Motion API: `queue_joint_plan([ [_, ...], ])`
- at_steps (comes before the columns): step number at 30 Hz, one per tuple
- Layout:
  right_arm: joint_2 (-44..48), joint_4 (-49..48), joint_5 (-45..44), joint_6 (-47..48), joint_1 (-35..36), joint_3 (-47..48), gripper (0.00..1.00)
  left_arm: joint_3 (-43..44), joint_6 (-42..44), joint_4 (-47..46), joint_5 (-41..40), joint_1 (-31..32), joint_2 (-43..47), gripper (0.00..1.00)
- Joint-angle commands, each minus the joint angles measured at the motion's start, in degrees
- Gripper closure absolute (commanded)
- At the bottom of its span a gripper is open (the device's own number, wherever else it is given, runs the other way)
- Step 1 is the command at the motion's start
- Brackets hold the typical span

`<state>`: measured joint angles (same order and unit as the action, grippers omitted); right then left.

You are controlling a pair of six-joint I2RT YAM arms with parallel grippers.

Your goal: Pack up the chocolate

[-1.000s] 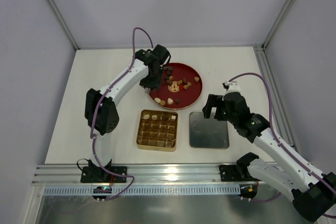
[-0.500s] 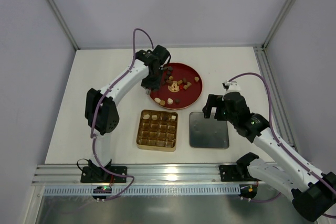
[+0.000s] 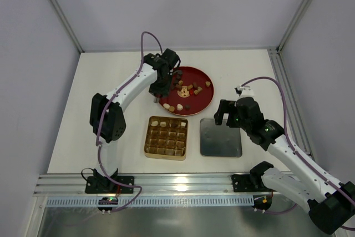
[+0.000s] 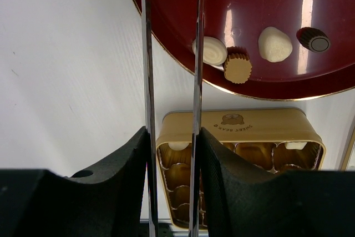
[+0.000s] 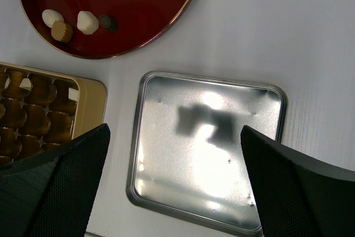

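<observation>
The chocolate point(image 3: 186, 90) lies as loose dark, tan and cream pieces on a round red plate point(image 3: 208, 99). My left gripper point(image 3: 159, 87) hovers over the plate's left rim, shut on a pair of thin metal tweezers point(image 4: 146, 54). Their blades stand apart and run out of the top of the left wrist view. A cream piece point(image 4: 211, 50) and a tan piece point(image 4: 237, 69) lie just right of the blades. The gold gridded box point(image 3: 166, 137) holds a few pieces. My right gripper point(image 5: 173, 137) is wide open and empty above a silver lid point(image 5: 205, 154).
The silver lid point(image 3: 221, 137) lies flat right of the gold box, below the plate. The box point(image 4: 233, 123) sits just below the plate point(image 4: 249, 4). White walls and frame posts enclose the table on three sides.
My left gripper has shifted very slightly at the plate's left rim. The right arm and the pieces have not moved.
</observation>
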<state>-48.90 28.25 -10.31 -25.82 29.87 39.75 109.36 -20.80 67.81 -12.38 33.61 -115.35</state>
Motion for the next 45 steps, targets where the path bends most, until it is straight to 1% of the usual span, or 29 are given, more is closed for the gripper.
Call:
queue_joint_plan([
  [1,-0.23,-1.97,-0.42,0.42,-0.16,1.65,0.00,0.77,-0.56,0.57,-0.45,-0.29,1.44,0.60],
  [29,-0.49,-2.23,-0.15,0.07,-0.16,1.47,0.00,0.15,-0.74,1.71,-1.07,-0.65,3.11,0.62],
  [32,-0.58,-2.23,-0.07,-0.02,-0.16,1.39,0.00,0.33,-0.74,2.06,-0.36,-0.73,2.67,0.64],
  [40,-0.58,-2.32,-0.06,-0.02,-0.16,1.21,0.00,0.85,-0.38,1.80,0.34,-0.73,1.97,0.65],
  [45,-0.49,-2.24,-0.15,-0.02,-0.16,1.21,0.00,2.52,-0.03,2.50,0.60,-0.73,0.83,0.71],
])
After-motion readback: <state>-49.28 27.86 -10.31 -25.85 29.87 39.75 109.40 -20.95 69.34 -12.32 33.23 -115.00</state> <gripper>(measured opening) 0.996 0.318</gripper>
